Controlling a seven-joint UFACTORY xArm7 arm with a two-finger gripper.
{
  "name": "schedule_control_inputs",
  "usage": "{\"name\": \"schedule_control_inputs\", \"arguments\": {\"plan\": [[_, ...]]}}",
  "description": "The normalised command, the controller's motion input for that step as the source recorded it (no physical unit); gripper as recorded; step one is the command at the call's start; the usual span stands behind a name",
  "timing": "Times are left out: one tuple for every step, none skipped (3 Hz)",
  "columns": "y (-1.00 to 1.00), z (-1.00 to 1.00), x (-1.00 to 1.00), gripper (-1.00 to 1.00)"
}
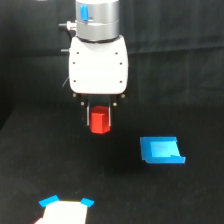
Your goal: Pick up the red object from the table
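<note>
Progress looked nearly complete at this moment. My gripper [99,118] hung below the white wrist housing [98,65], its short dark fingers pinching the red object [100,121] from either side. The block sat between them with its lower part showing below the fingertips, upright as far as I could tell, its faceted front toward the camera.

Whether the block had cleared the surface [40,165] was harder to say. The black cloth gave no clear shadow or contact line beneath the block, so I could not tell for certain if it was lifted or only gripped while resting. From its place in the exterior view, I judged it was raised off the cloth, which would mean the grasp was made and the pick mostly done.

The flat blue piece [161,150] lay on the surface toward the exterior view's right, well apart from my gripper and untouched. At the bottom edge of the view, toward its left, stood a pale thing with blue corners [65,210], partly cut off by the frame; I could not make out what it was.

What was left, as I judged it, was little: to hold the pinch firm and carry the block clearly above the cloth. The grip sat high on the block, so a slip seemed the chief risk.
</note>
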Motion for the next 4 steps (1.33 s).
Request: {"name": "schedule_control_inputs", "arguments": {"plan": [[-0.49, 0.01, -0.37, -0.66], [-0.38, -0.32, 0.36, -1.00], [-0.33, 0.14, -0.41, -0.46], [-0.57, 0.41, 0.06, -0.87]]}}
